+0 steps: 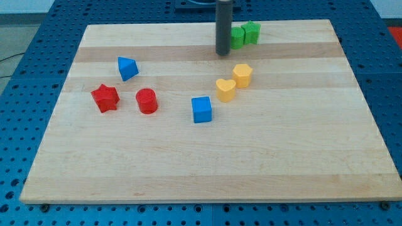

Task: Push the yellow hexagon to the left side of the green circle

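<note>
Tip [223, 53] just left of green blocks [244, 34], yellow hexagon [242, 75] below beside yellow heart [225, 90], no gripper fitted.

My tip [223, 54] is dark grey. Board [207, 169]: pale wood w/ lighter and darker stripes; blue pegboard table [25, 94] around it. Yellow hexagon [242, 75], yellow heart [225, 90], blue cube [201, 109], blue wedge-ish block [127, 68], red star [105, 97], red cylinder [146, 100], 2 green blocks [245, 34].
</note>
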{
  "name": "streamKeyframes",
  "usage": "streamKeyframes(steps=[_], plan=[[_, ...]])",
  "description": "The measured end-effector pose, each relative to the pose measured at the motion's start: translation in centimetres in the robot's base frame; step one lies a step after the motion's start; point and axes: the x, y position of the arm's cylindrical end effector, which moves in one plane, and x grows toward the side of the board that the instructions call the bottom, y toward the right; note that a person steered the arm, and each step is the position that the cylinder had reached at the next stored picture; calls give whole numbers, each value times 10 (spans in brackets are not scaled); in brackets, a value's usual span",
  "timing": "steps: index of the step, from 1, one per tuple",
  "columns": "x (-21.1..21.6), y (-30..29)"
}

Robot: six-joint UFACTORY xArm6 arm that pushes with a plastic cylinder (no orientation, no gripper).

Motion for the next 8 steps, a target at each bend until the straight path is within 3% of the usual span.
streamKeyframes(steps=[1,2,3,4,5,6,8], plan=[[13,93],[86,70],[86,32],[29,10],[33,8],[66,-1],[-10,-43]])
